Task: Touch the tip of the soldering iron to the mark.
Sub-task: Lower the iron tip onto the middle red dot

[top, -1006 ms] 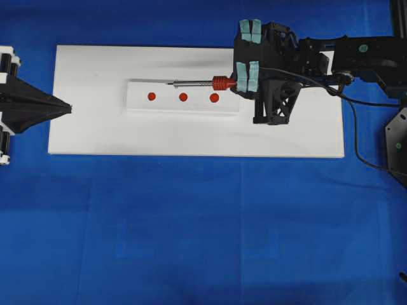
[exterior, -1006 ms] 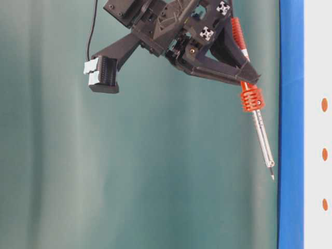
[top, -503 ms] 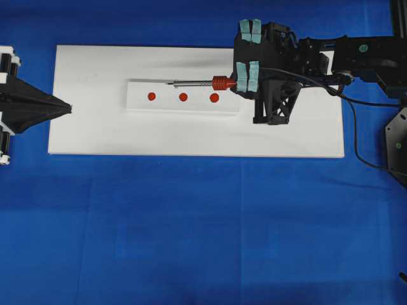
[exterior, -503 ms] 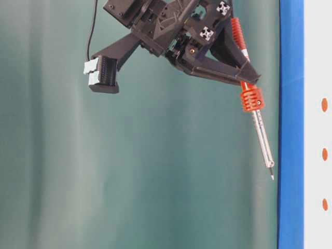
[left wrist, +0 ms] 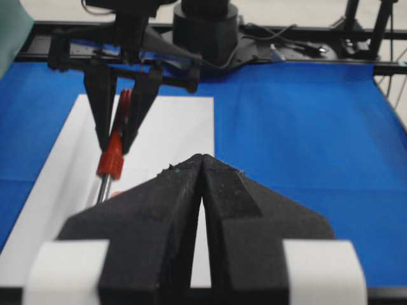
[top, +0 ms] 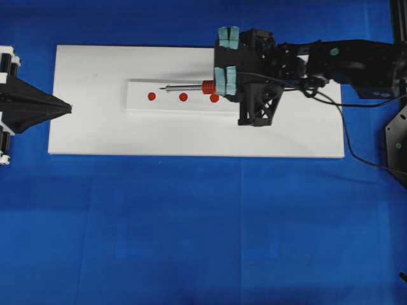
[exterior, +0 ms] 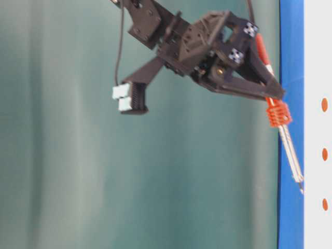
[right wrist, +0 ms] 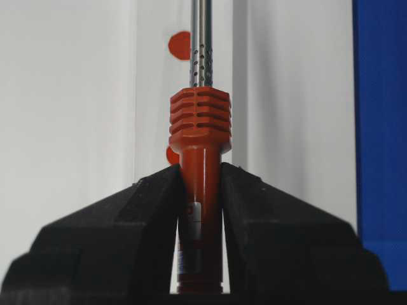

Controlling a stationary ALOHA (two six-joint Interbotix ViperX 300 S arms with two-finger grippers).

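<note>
Three red dots sit close together: the right pincer [top: 226, 68], clamped on the soldering iron [top: 191, 88], carries its tip [top: 161, 88] above the strip, short of the mark [top: 183, 97]; descending here risks missing it.

- Soldering iron [top: 191, 88]: orange-red handle, ribbed collar, thin silver shaft, black cord; held above the white strip, sloping tip-down.
- Tip of the soldering iron [top: 161, 88]: fine point, above the strip's far edge.
- Mark [top: 183, 97]: left red dot of three, uncovered.
</note>
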